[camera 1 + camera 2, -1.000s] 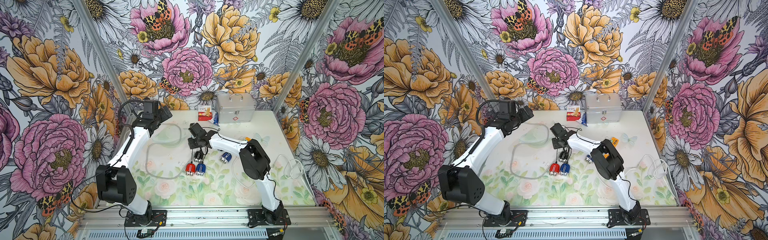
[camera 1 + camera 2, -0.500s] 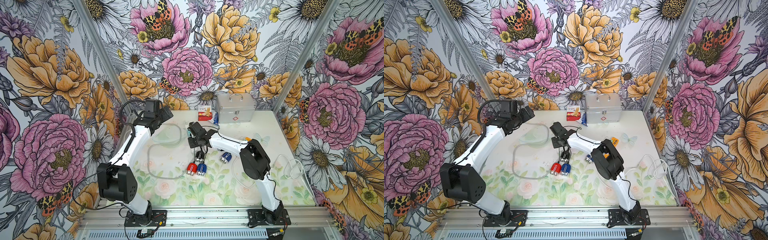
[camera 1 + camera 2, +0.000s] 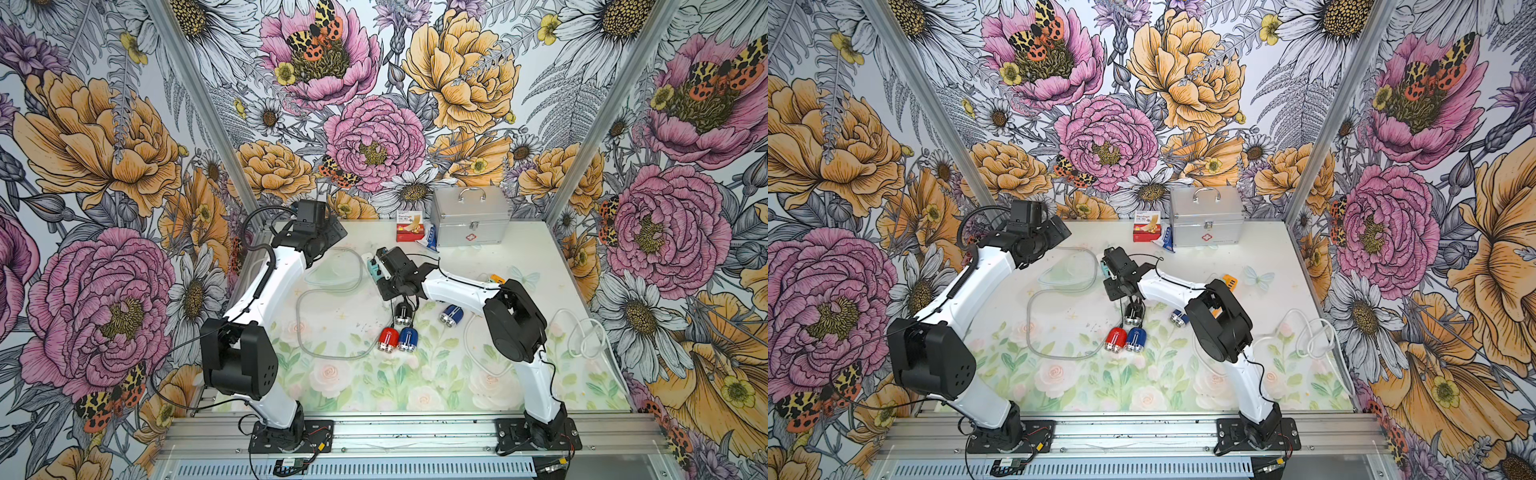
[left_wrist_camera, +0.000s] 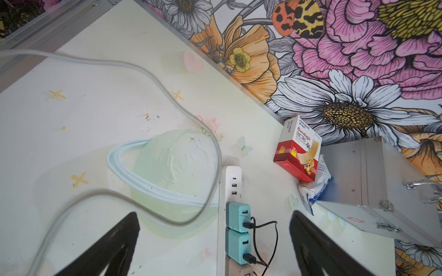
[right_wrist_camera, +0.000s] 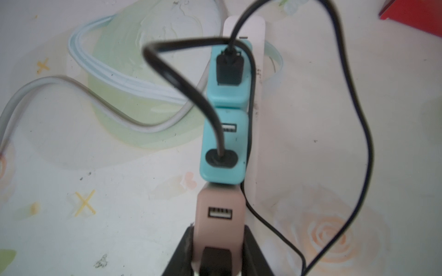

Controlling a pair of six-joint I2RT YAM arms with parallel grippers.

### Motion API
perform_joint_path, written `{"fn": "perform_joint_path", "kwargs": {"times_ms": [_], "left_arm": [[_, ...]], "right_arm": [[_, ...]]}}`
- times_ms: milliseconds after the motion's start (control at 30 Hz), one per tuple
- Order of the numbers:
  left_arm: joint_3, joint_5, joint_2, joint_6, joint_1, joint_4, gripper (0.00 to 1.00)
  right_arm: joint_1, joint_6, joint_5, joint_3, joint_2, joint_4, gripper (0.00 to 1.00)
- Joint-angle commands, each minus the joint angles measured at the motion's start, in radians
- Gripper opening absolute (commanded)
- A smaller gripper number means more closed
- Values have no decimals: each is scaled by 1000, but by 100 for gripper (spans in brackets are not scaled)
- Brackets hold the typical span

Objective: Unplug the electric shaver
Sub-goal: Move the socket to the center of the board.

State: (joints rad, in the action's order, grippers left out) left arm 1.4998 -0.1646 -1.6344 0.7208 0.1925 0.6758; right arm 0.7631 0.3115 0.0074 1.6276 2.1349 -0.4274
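Finds left gripper (image 4: pixel 214 215) spread wide, empty, over a long white power strip (image 4: pixel 233 181). Only through right wrist view, catches right gripper (image 5: pixel 218 229) clamped on a beige-pink square USB adapter (image 5: pixel 218 210). Places black, silver-headed electric shaver (image 3: pixel 403 313) on floral table (image 3: pixel 415 386) just before it, long axis front-to-back, head nearward.

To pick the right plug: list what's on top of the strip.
Two teal adapters and a pink adapter, black cables plugged in. The sockets beneath are hidden.
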Motion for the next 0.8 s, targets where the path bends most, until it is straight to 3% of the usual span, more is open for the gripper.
{"fn": "perform_joint_path", "kwargs": {"times_ms": [0, 367, 600, 767], "left_arm": [[38, -15, -41, 91, 15, 46, 99], [253, 93, -312, 222, 62, 126, 99], [420, 269, -520, 303, 74, 183, 99], [488, 271, -584, 350, 84, 243, 98]], "right_arm": [[17, -54, -39, -56, -23, -93, 24], [24, -139, -44, -144, -93, -93, 23], [24, -165, -16, -175, -104, -91, 24], [50, -171, 6, -167, -105, -91, 24]]}}
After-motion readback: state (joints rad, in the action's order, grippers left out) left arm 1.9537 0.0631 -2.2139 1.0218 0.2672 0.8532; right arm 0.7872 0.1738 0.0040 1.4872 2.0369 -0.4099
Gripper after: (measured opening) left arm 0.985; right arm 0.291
